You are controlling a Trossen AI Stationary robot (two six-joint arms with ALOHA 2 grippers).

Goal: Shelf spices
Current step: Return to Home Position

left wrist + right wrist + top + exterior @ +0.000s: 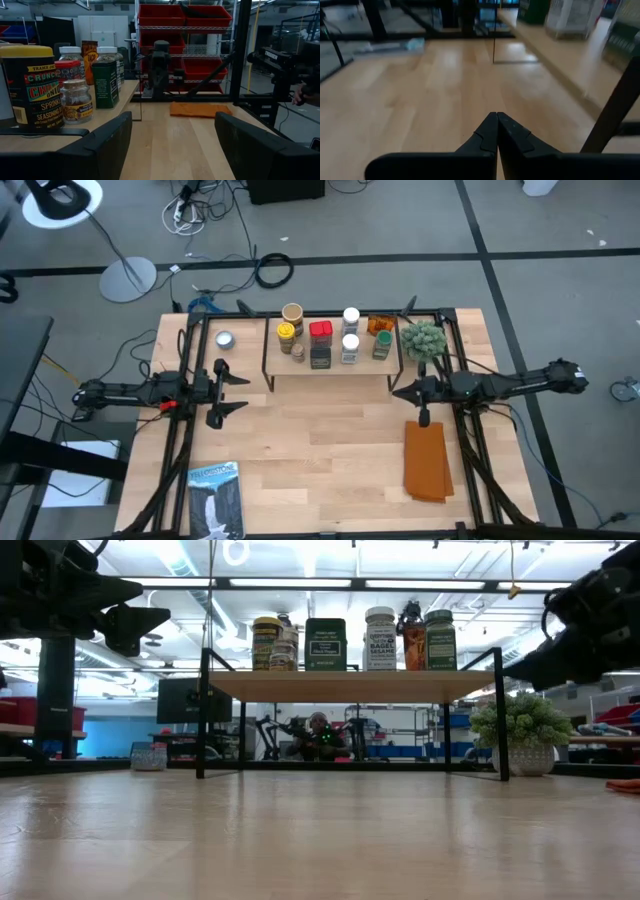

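An orange cloth [426, 461], booklet [216, 500], potted plant [423, 338] and candle [224, 340] sit on the table [330, 440].

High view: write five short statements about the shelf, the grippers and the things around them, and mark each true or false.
1. The spices stand on top of the shelf. True.
2. The left gripper is shut on a jar. False: it is open and empty, to the left of the shelf.
3. The right gripper is shut and holds nothing. True.
4. The orange cloth lies under the shelf. False: it lies on the table, towards the front right, clear of the shelf.
5. The potted plant stands beside the shelf's right end. True.
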